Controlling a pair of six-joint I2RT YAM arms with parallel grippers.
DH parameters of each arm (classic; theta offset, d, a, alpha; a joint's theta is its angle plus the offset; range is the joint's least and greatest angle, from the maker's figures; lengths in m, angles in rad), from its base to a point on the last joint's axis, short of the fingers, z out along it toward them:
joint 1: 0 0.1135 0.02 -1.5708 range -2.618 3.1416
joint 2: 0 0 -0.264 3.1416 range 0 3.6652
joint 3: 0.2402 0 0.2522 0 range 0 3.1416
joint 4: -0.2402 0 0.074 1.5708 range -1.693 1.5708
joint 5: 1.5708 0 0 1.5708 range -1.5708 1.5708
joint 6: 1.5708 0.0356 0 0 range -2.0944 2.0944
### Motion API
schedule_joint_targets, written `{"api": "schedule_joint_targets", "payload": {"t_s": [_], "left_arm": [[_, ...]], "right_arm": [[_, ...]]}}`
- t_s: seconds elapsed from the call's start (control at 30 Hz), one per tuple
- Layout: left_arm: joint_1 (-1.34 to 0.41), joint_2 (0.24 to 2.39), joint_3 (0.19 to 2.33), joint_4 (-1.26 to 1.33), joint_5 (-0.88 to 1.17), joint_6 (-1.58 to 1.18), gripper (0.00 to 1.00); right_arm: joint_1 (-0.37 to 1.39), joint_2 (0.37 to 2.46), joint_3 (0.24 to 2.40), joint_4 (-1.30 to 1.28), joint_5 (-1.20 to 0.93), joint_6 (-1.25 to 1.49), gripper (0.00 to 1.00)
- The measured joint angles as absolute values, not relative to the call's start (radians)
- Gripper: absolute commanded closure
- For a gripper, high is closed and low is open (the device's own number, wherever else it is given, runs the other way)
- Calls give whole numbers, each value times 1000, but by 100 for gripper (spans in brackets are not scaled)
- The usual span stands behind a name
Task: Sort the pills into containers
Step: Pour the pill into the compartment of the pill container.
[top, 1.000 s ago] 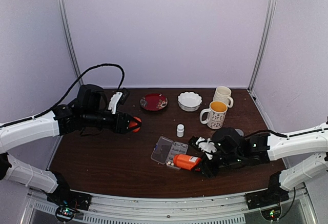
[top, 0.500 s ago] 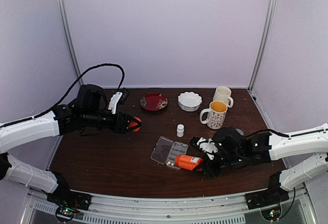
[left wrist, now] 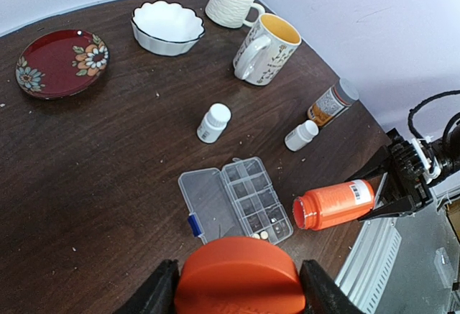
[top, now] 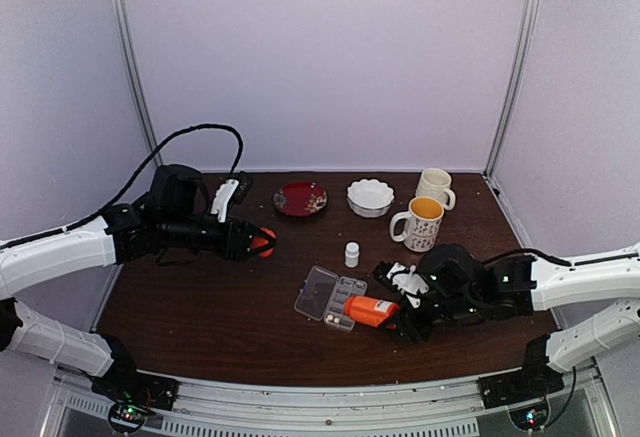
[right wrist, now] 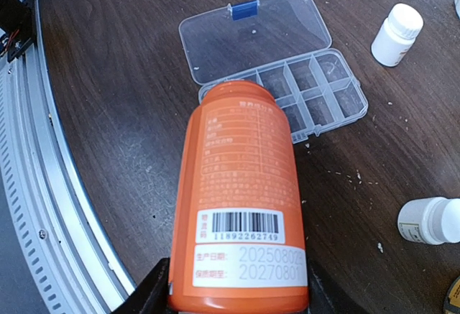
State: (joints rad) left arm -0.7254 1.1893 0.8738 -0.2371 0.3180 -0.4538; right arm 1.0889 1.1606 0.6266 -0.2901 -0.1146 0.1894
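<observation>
While the right pincer (right wrist: 237,289) is clamping the base of the orange bottle (right wrist: 237,185), that bottle is lying tipped with its uncapped mouth over the cells (right wrist: 338,102) of the clear pill box (right wrist: 287,77), at the box's edge nearest the arm. The lid (right wrist: 251,34) is lying flat open beside them. A few pills (left wrist: 259,236) are sitting in the corner cells closest to the table's (left wrist: 93,185) near edge. The left pincer (left wrist: 237,296) is gripping the orange cap (left wrist: 237,274), hanging well apart over bare table, with wide open room left of the box

Red plate (left wrist: 62,62), white bowl (left wrist: 167,26), cream mug (left wrist: 230,3), floral mug (left wrist: 266,48), dark table (left wrist: 108,170)
</observation>
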Motion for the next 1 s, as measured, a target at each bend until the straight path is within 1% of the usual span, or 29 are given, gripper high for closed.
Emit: {"api": "schedule_joint_targets", "payload": {"t_s": [0.3,1.0], "left_arm": [[-725,1189,874,-237,318,-454,100],[-725,1189,874,-238,318,-453,100]], "right_arm": [[1089,1227,633,-276,-139,188,100],[1089,1208,648,-299,-121,183,100]]}}
